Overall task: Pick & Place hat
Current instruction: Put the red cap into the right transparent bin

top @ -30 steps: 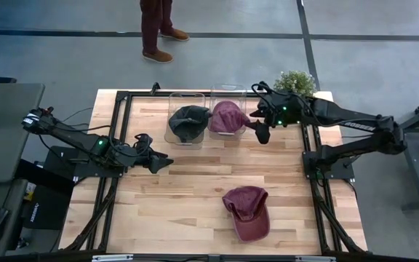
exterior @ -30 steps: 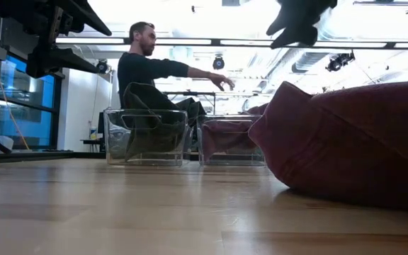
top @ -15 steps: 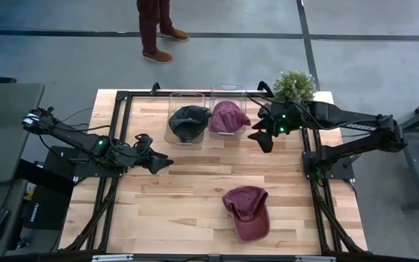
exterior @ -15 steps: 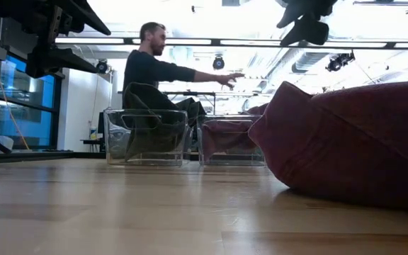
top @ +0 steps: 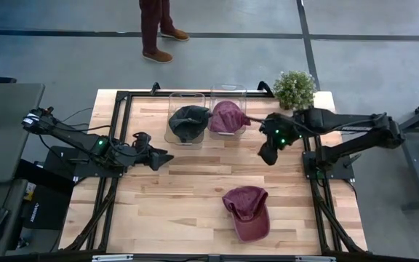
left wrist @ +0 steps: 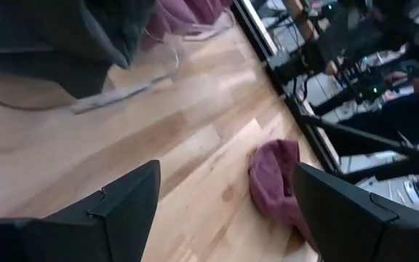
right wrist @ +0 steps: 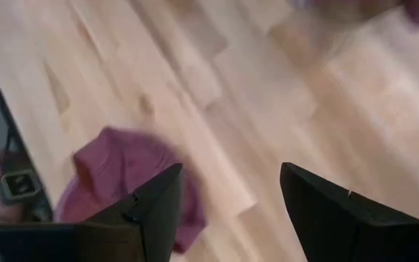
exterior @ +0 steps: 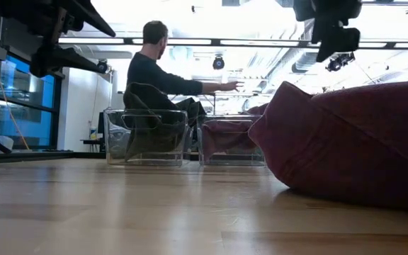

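The right gripper (top: 268, 151), fingers apart and holding nothing, has drawn back from the clear plastic bin holding a maroon cap (top: 228, 116) and now hangs over bare wood in front of it, swinging toward the near side. That cap looks delivered, so I judge the arm is heading for the loose maroon cloth cap (top: 247, 211), which lies on the light wooden worktop (top: 188, 196) near the front edge, well apart from both grippers. The neighbouring clear bin carries a dark grey cap (top: 188, 121). The left gripper (top: 160, 156) waits open by the left rail. A small potted green plant (top: 294, 87) stands at the far right corner. Beyond the worktop a person (exterior: 154, 71) reaches an arm out; legs stand on grey floor (top: 355, 65).
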{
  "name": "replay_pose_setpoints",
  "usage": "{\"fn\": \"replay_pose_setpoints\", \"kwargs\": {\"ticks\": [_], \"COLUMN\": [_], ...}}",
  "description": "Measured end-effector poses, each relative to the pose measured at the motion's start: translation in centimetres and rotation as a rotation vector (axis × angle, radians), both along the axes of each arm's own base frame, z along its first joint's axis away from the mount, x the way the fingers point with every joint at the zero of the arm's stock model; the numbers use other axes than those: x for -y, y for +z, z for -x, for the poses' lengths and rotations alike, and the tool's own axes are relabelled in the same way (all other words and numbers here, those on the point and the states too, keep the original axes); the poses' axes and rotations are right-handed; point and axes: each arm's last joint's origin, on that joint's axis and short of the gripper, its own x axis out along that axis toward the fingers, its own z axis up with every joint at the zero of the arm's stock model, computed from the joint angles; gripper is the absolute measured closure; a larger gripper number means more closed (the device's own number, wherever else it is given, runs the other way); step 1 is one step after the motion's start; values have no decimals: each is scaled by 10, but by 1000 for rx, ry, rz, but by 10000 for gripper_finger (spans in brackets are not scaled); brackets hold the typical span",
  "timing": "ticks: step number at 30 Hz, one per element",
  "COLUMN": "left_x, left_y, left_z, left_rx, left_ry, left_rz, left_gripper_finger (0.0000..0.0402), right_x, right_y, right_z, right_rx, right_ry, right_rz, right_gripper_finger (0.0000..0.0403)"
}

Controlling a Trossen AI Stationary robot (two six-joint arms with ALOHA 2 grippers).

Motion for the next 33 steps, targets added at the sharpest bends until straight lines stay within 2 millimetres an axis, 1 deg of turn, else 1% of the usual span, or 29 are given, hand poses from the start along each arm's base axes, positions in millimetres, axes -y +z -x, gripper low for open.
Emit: {"fn": "replay_pose_setpoints", "kwargs": {"ticks": [3, 6, 10, 15, 17, 20, 24, 27, 30, 33], "left_x": [-1, -1, -2, -4, -3, -2, 0, 1, 3, 3], "left_y": [2, 7, 12, 9, 5, 0, -8, -12, -15, -16], "left_z": [-1, -2, -4, -4, -6, -8, -14, -17, -20, -22], "left_rx": [26, 75, 109, 75, 41, 2, -48, -71, -87, -89], "left_ry": [42, 67, 90, 137, 139, 132, 125, 128, 128, 128], "left_rz": [-21, -55, -127, -187, -205, -215, -236, -249, -257, -258], "left_gripper_finger": [99, 99, 99, 99, 99, 99, 99, 99, 99, 99], "right_x": [-8, -14, -24, -36, -42, -53, -65, -70, -72, -69], "right_y": [-8, -19, -41, -79, -92, -105, -113, -114, -114, -115], "right_z": [-6, -14, -33, -57, -63, -68, -73, -77, -78, -75], "right_rx": [-41, -104, -205, -345, -389, -424, -406, -361, -357, -408], "right_ry": [-4, 0, 54, 216, 302, 438, 557, 566, 521, 395], "right_rz": [-64, -81, -63, 26, 62, 116, 147, 136, 73, 3], "right_gripper_finger": [179, 179, 179, 179, 179, 179, 179, 179, 179, 179]}}
